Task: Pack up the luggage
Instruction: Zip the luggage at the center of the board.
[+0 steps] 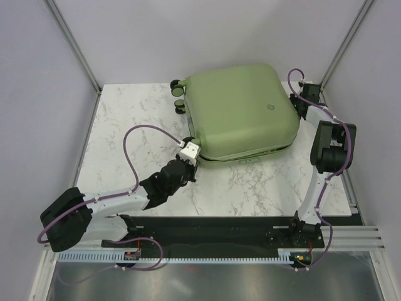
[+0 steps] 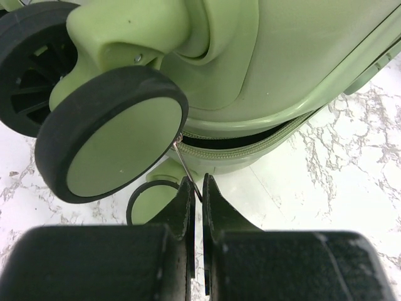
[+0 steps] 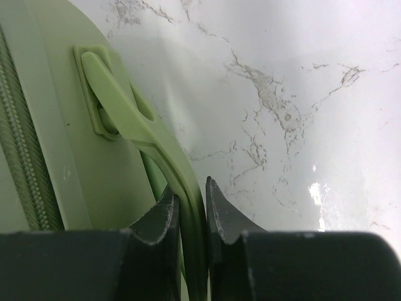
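Closely cropped, left tool [image 2: 197, 183] pinches zipper pull [image 2: 185, 160], right tool [image 3: 192, 189] pinches handle [image 3: 135, 120] of luggage [image 1: 241, 110].

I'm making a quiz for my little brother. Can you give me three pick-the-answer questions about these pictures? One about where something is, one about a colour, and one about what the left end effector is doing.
1. Where on the table is the luggage?
A) the far side
B) right at the near edge
C) hanging off the left edge

2. What colour is its shell?
A) red
B) pale green
C) blue

3. The left end effector is:
A) wide open
B) shut on the zipper pull
C) holding a wheel

Answers:
1 A, the top view shows it at the far side.
2 B, every view shows pale green.
3 B, its jaws pinch the thin metal pull.
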`<state>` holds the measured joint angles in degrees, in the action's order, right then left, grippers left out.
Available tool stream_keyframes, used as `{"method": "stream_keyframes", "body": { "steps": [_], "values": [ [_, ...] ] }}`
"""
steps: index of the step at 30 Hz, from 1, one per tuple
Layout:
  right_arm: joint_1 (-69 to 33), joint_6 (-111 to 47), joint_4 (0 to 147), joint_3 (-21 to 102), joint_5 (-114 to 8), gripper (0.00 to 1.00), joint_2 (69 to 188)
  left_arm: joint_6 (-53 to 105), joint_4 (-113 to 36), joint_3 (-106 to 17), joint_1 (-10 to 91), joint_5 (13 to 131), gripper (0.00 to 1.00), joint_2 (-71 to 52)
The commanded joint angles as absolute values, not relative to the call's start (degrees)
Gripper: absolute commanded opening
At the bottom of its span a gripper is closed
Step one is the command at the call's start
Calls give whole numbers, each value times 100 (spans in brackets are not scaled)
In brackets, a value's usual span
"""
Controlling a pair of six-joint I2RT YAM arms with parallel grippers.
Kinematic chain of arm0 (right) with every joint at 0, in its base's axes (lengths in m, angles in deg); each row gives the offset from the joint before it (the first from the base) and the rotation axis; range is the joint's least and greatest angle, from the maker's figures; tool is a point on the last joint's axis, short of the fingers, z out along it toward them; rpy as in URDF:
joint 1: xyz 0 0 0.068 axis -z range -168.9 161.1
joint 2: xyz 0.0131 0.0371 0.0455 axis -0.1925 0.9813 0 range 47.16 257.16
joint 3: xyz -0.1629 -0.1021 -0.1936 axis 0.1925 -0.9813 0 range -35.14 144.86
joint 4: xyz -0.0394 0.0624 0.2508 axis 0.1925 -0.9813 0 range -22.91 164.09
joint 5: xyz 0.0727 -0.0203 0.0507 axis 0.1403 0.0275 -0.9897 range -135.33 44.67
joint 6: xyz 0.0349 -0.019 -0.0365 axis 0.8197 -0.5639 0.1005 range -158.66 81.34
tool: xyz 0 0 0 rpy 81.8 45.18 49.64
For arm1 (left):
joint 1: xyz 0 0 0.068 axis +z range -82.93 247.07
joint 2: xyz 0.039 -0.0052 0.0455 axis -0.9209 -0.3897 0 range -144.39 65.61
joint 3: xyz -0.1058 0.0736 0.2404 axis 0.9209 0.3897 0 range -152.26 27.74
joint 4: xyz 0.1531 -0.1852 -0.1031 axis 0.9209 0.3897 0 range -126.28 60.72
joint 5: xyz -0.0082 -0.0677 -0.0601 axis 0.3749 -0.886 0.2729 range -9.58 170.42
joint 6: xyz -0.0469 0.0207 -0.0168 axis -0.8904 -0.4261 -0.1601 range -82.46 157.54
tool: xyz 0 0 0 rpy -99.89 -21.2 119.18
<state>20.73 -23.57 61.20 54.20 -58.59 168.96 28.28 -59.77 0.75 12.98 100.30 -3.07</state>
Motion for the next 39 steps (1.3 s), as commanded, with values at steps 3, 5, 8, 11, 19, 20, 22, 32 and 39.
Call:
{"method": "stream_keyframes", "body": {
  "steps": [3,5,8,11,19,20,22,32,39],
  "values": [
    [2165,-1344,5387,5398,-4428,0,17162,2330,-6511,-487,598,8903,2,-461],
    [2156,-1318,5404,5416,-4436,0,17179,2269,-6459,-513,511,8965,2,-391],
    [2156,-1317,5422,5442,-4436,0,17188,2216,-6371,-584,405,8983,2,-312],
    [2156,-1300,5422,5451,-4445,0,17206,2207,-6151,-628,317,9000,2,-259],
    [2156,-1291,5440,5460,-4392,0,17241,2198,-5510,-751,-175,9141,2,92],
    [2156,-1282,5440,5468,-4384,0,17249,2190,-5448,-768,-254,9123,2,127],
    [2156,-1282,5440,5460,-4375,0,17267,2128,-5316,-830,-316,9044,2,215],
    [2138,-1212,5536,5328,-4357,0,17215,2146,-5947,-979,-377,8772,2,-373],
    [2112,-1151,5659,5082,-4340,0,17109,1883,-6685,-1208,-377,8666,2,-935]
  ]
}}
